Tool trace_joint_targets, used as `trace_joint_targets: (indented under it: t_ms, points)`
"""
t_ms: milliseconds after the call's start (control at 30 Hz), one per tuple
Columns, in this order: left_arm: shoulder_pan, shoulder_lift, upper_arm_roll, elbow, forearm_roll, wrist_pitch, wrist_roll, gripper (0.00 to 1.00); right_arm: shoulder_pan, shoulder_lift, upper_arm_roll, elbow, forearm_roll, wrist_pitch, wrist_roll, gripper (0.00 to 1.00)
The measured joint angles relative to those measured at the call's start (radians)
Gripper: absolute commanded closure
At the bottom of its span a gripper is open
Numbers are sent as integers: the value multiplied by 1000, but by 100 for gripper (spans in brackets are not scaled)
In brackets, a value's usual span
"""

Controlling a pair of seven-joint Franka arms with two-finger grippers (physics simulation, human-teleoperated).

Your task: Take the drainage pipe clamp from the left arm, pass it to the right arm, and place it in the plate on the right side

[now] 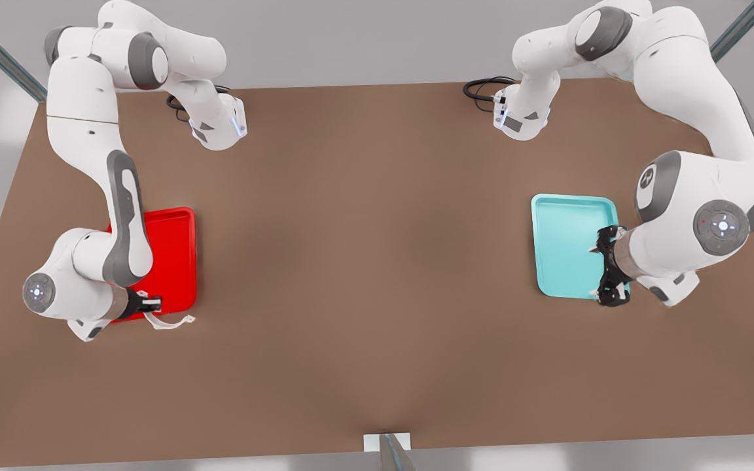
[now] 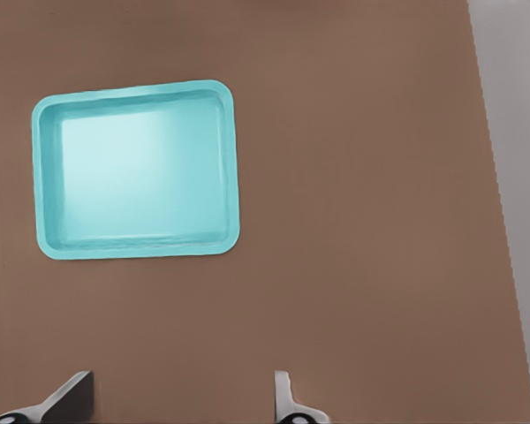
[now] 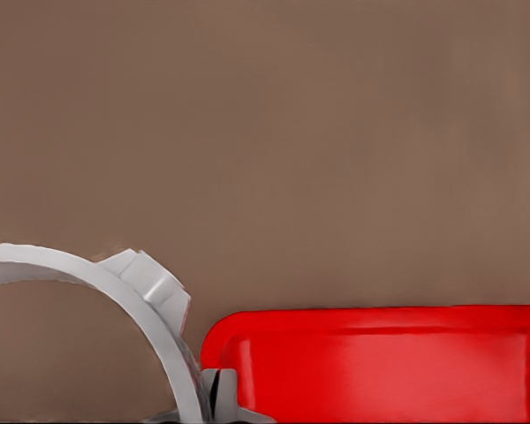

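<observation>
The drainage pipe clamp (image 1: 171, 322) is pinched at one end by the right claw (image 1: 148, 303) on the front view's left, just off the near corner of the red tray (image 1: 177, 261). Its white arc juts out over the bare counter (image 1: 377, 261). In the right wrist view the curved strip (image 3: 115, 283) sweeps up from the fingers (image 3: 221, 393), which are pressed onto it, with the red tray (image 3: 380, 362) close beside. Whether the clamp is lifted clear of the counter or brushing it I cannot tell.

The plate (image 1: 573, 199) lies well apart, on the front view's right, and holds nothing. The left claw (image 1: 612, 265) hangs over its outer rim with fingers spread. Its wrist view looks down at the teal plate (image 2: 132, 168) past the open claw (image 2: 183, 380).

So the grasp looks made and the handover not yet begun. Going by the wrist views, the clamp sits with the right arm while the left arm waits by the plate — the reverse of the task's wording.

The next move calls for both arms to meet over the middle of the counter. There the free tab should be offered clear of the holding fingers, so the spread claw has something to close on.
</observation>
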Motion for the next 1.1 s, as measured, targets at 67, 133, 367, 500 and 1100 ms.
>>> trace_joint_targets:
  t_ms: [67, 133, 367, 500, 1100]
  points:
    - [-69, -212, 93, -258, -47, 24, 204, 0, -5, -15, -41, -11, -52, -36, -77, 79]
    - [-43, -238, 122, -300, -142, 30, 385, 0, -7, -34, -59, -38, -116, -58, -146, 79]
    - [-23, -138, 133, -121, -162, 27, 886, 0, -11, -96, -65, -203, -221, -47, -333, 79]
    - [-29, -128, 132, -111, -125, 27, 1093, 0, -16, -82, -64, -243, -229, -24, -397, 0]
    - [-26, -127, 132, -110, -111, 22, 1620, 0, 310, -456, -43, 23, -232, -406, -285, 0]
